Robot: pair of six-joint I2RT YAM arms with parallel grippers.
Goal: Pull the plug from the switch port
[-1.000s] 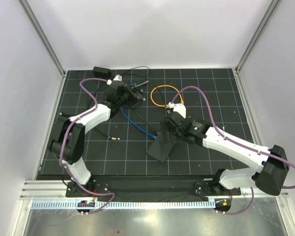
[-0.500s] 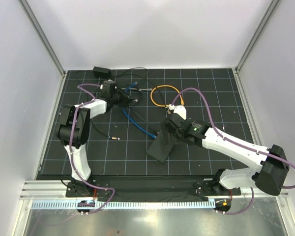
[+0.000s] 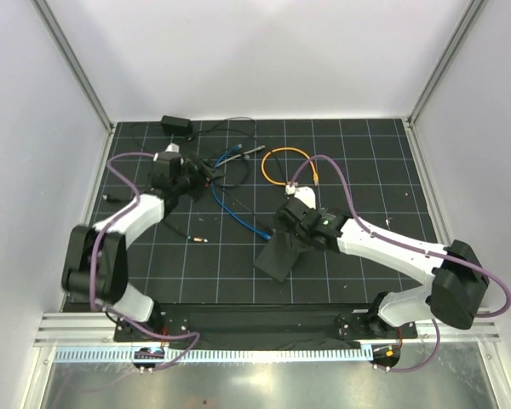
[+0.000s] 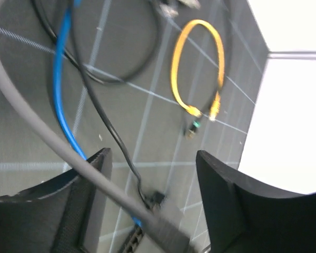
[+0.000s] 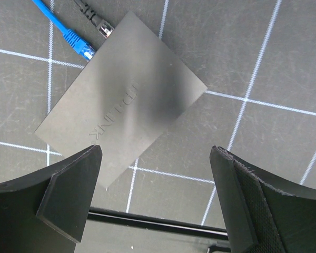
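Observation:
The switch (image 3: 277,260) is a flat black box lying at mid-table, and it fills the upper left of the right wrist view (image 5: 121,100). A blue plug (image 5: 83,48) on a blue cable (image 3: 238,211) meets the box's long edge. I cannot tell whether it sits in the switch port. A black plug (image 5: 101,27) meets the same edge beside it. My right gripper (image 5: 155,153) hovers open over the box's near corner (image 3: 283,232). My left gripper (image 3: 206,172) is open at the back left, with nothing gripped (image 4: 151,158). A blurred grey cable (image 4: 37,126) crosses that view.
A yellow cable loop (image 3: 288,166) lies at the back centre and also shows in the left wrist view (image 4: 197,68). Loose black cables (image 3: 230,136) tangle near the left gripper. A small black power adapter (image 3: 177,124) sits by the back wall.
My left gripper has drawn back to the left and gone from nearly shut to open. The blue cable's far end now lies loose. The right arm has barely moved.

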